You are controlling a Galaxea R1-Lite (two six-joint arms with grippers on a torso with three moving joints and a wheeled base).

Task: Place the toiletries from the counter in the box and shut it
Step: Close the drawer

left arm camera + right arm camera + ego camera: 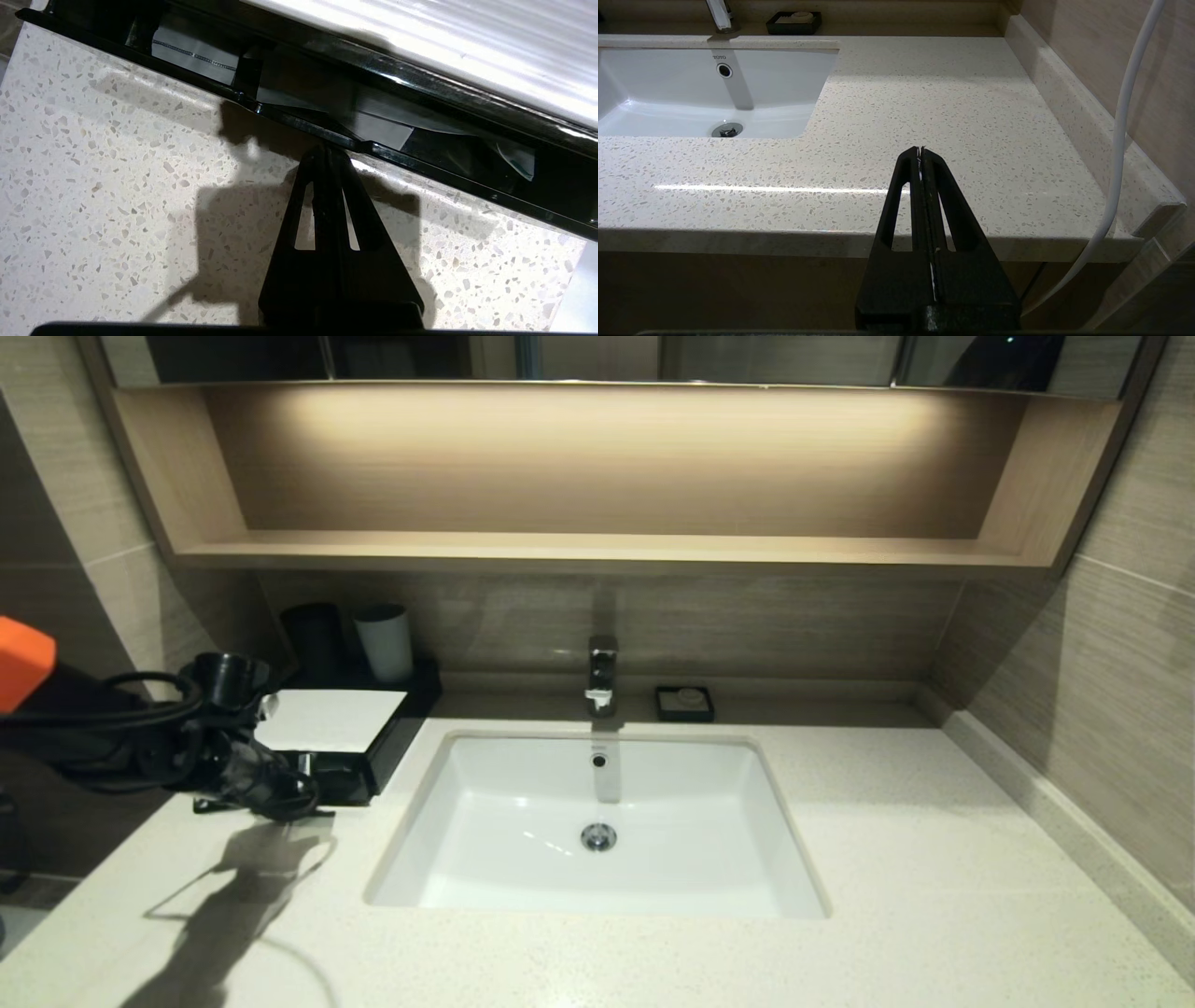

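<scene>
The box is low and black with a flat white top, and stands at the counter's back left. Its shallow drawer tray is pulled out a little. Inside the tray lie wrapped toiletries: a whitish packet, a clear sleeve and a packet with a green end. My left gripper is shut and empty, and its tips meet the tray's front rim. My right gripper is shut and empty, held before the counter's front edge on the right, outside the head view.
A black cup and a white cup stand behind the box. The white sink with its faucet lies mid-counter. A small black soap dish sits behind it. A white cable hangs on the right.
</scene>
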